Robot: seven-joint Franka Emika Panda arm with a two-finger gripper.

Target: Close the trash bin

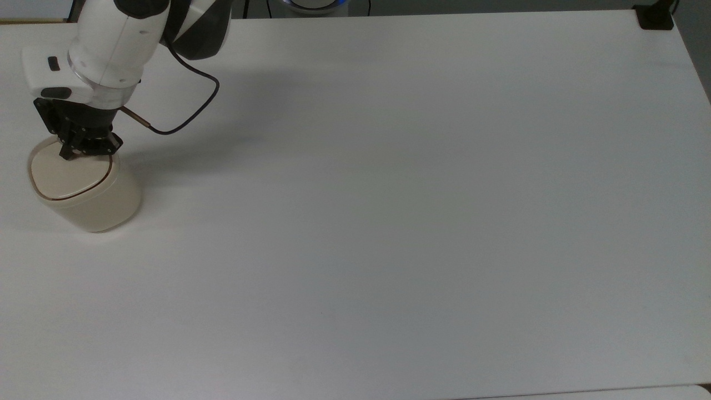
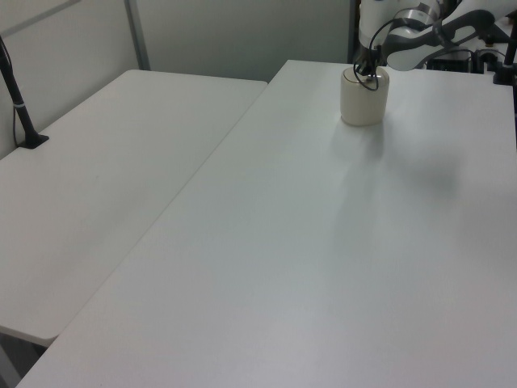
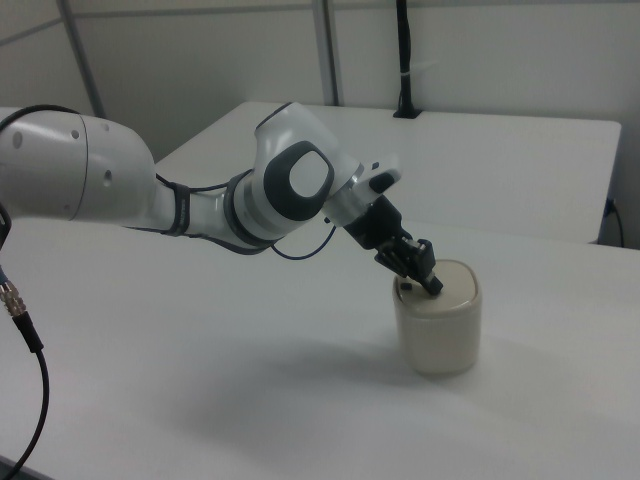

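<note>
The bin [image 1: 83,189] is sitting near the top view's left table [image 1: 389,222] edge, its lid lying flat, so it looks closed. The gripper [image 1: 89,147], fingers pinched together, is touching the lid's edge.

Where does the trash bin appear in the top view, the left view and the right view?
Top view: the trash bin stands at the far left, above the middle.
Left view: the trash bin is near the top, right of centre.
Right view: the trash bin is right of centre, below the middle.
Shared landmark: the gripper sits at the lid's edge.
</note>
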